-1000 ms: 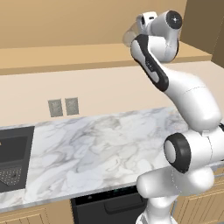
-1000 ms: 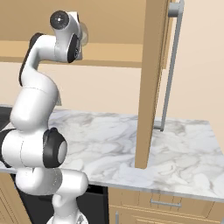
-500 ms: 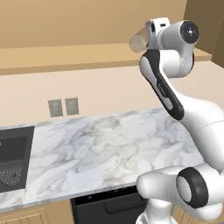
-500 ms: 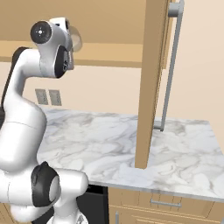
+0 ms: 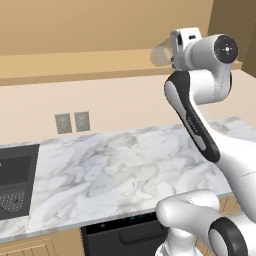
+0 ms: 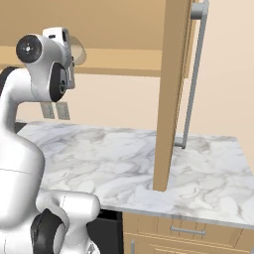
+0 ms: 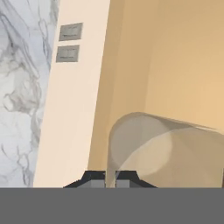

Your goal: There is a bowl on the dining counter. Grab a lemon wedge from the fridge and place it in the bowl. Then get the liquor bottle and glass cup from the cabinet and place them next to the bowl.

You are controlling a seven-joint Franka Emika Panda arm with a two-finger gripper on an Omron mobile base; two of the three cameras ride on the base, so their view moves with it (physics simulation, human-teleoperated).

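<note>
Apparently one glass cup point(image 7: 164, 151) between fingers point(image 7: 97, 176).

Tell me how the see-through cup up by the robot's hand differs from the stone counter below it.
The glass cup is clear, and the tan cabinet shows through it; the marble counter is opaque white with grey veins. The cup is small and held aloft in the gripper; the counter is broad and sits low. The cup is rounded and lies sideways; the counter is flat and level.

A bare marble counter point(image 5: 115, 175) stretched well below the raised gripper point(image 7: 110, 177), with a black sink point(image 5: 15, 185) set into it.
</note>
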